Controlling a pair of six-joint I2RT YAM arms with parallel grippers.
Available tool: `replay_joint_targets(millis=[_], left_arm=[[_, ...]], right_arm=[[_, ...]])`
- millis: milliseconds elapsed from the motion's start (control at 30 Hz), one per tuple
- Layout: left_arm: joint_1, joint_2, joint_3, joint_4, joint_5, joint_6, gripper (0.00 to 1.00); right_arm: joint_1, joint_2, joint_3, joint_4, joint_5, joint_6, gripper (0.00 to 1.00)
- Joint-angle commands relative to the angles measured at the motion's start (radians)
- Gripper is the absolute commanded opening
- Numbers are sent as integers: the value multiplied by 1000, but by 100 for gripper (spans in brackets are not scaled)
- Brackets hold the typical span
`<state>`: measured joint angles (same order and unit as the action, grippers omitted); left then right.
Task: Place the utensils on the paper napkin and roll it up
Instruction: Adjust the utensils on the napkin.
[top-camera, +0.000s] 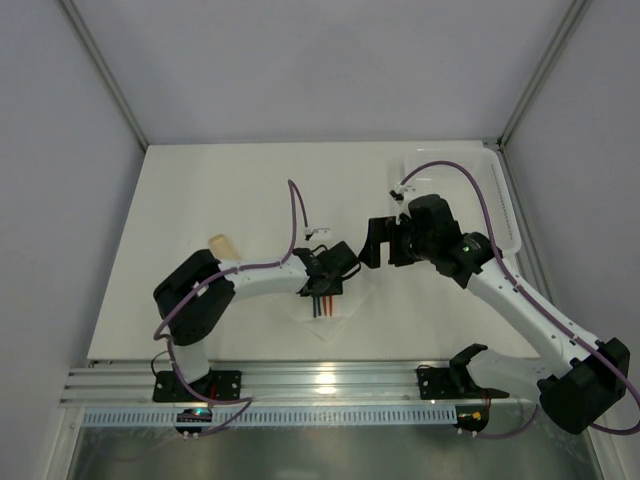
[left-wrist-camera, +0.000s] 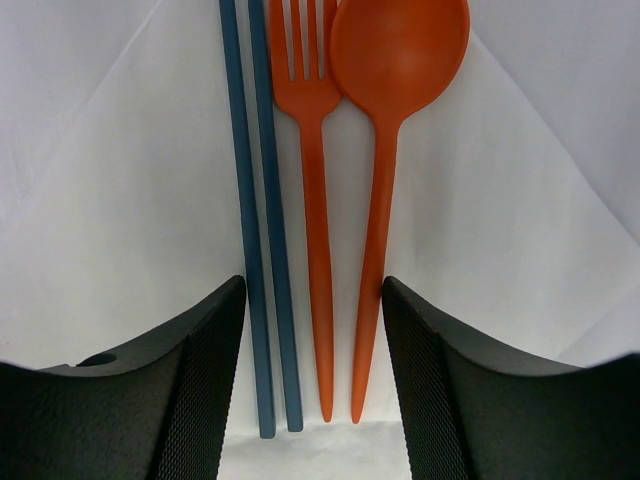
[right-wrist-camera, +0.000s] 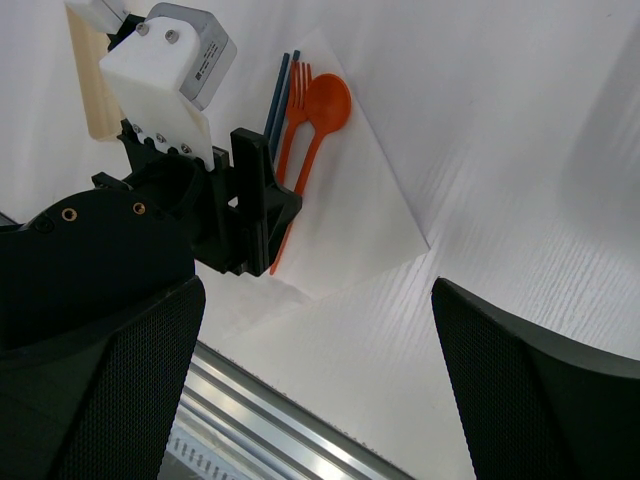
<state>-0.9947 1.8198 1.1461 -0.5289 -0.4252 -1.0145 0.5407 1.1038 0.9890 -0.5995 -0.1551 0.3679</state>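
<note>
On the white paper napkin (left-wrist-camera: 500, 230) lie two blue chopsticks (left-wrist-camera: 262, 250), an orange fork (left-wrist-camera: 315, 200) and an orange spoon (left-wrist-camera: 385, 150), side by side and parallel. In the top view they show as thin lines (top-camera: 322, 305) on the napkin (top-camera: 345, 315). My left gripper (left-wrist-camera: 313, 400) is open just above their handle ends, one finger on each side of the bundle, holding nothing. My right gripper (top-camera: 385, 245) is open and empty, above the table to the right of the napkin. The right wrist view shows the utensils (right-wrist-camera: 300, 120) and the napkin (right-wrist-camera: 370, 210).
A pale tan wooden piece (top-camera: 222, 245) lies left of the napkin, also in the right wrist view (right-wrist-camera: 90, 90). A white mesh basket (top-camera: 505, 215) stands at the back right. The aluminium rail (top-camera: 330, 380) runs along the near edge.
</note>
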Motion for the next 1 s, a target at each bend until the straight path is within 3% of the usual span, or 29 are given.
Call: replay_joint_targets(millis=[0, 433, 967], left_arm=[[-13, 16, 38, 15, -7, -7, 57], [-15, 10, 35, 15, -10, -7, 48], [-15, -5, 23, 10, -21, -15, 44]], right_arm=[[13, -25, 13, 52, -57, 6, 100], [13, -25, 11, 50, -61, 5, 100], [13, -25, 10, 52, -63, 8, 100]])
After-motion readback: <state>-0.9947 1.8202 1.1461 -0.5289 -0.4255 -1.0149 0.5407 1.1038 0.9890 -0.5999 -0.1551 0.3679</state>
